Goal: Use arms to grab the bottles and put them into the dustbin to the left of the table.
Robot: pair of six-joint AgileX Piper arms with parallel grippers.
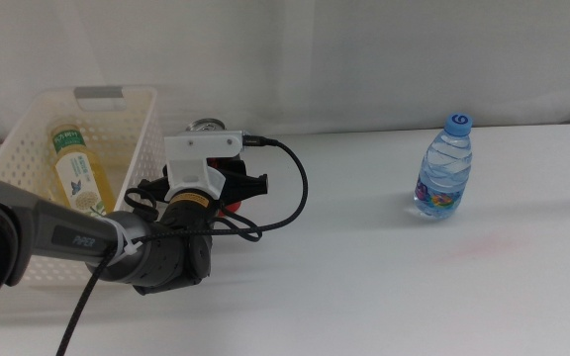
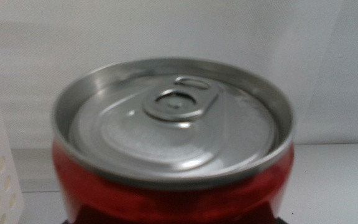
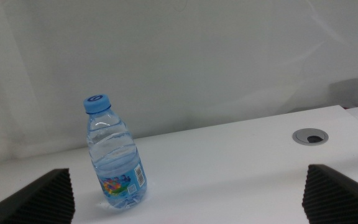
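My left gripper (image 1: 228,190) is clamped on the red cola can (image 2: 173,143) beside the dustbin (image 1: 117,99) — right gripper (image 3: 185,190) spread wide, facing the water bottle (image 3: 114,155).

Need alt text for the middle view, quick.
The left arm's gripper reaches in beside a white perforated dustbin, mostly hiding a red cola can. A yellow tea bottle lies in the dustbin; a blue-capped water bottle stands upright on the white table.
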